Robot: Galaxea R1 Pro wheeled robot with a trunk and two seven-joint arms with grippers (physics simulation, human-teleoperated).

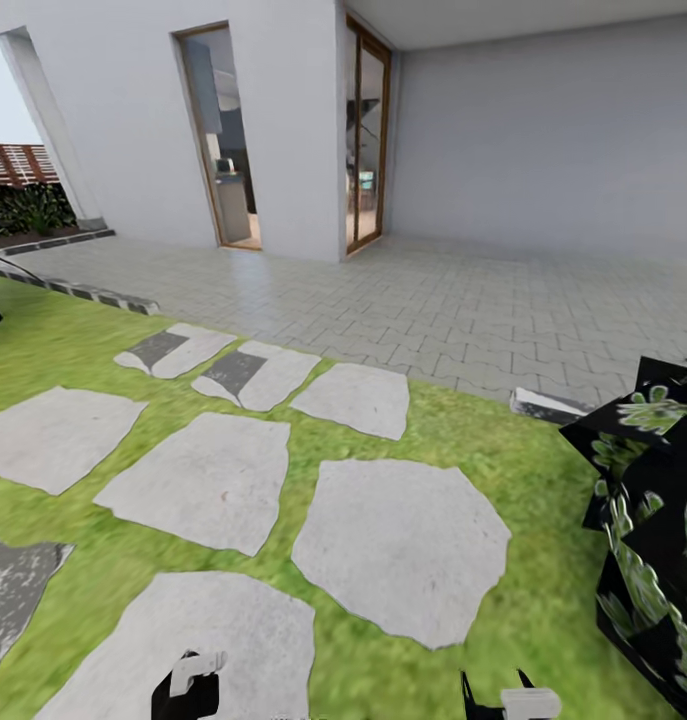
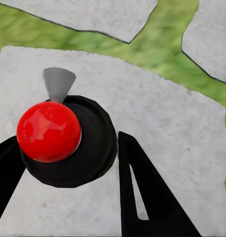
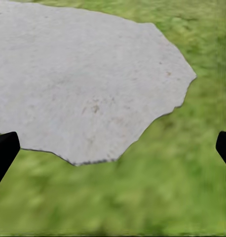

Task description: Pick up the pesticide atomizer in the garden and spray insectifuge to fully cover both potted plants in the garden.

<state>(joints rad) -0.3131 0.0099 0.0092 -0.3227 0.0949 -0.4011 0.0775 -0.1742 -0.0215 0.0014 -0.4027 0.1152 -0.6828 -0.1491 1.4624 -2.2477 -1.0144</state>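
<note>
At the head view's lower left, the pesticide atomizer shows as a dark body, held in my left gripper. In the left wrist view the atomizer appears end-on as a dark round shape with a red ball and a grey cone, and my left gripper is shut on it over a stepping stone. One potted plant, dark with green white-speckled leaves, stands on the lawn at the right edge. My right gripper is open and empty above grass.
Large grey stepping stones lie in the lawn ahead. Beyond them a paved terrace runs to the white house with glass doors. A brown slatted fence and shrubs stand at the far left.
</note>
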